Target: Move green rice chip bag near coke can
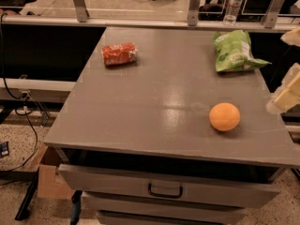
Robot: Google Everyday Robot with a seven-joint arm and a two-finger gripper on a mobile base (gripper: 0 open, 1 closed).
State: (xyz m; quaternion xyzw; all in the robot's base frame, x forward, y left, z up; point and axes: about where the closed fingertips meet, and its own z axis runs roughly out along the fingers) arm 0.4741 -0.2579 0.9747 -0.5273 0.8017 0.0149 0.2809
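While my end effector (287,96) hangs off the right edge of the surface (154,102), wide open, nothing of the task looks done. The bag (234,50) lies untouched, near it, beyond and to its left. The can (120,54) lies on its side far to the left, well apart from the bag. Reaching, grasping and carrying all remain, I judge.

No legible text on bag (234,50) or can (120,54); pincer (284,99) at right edge.
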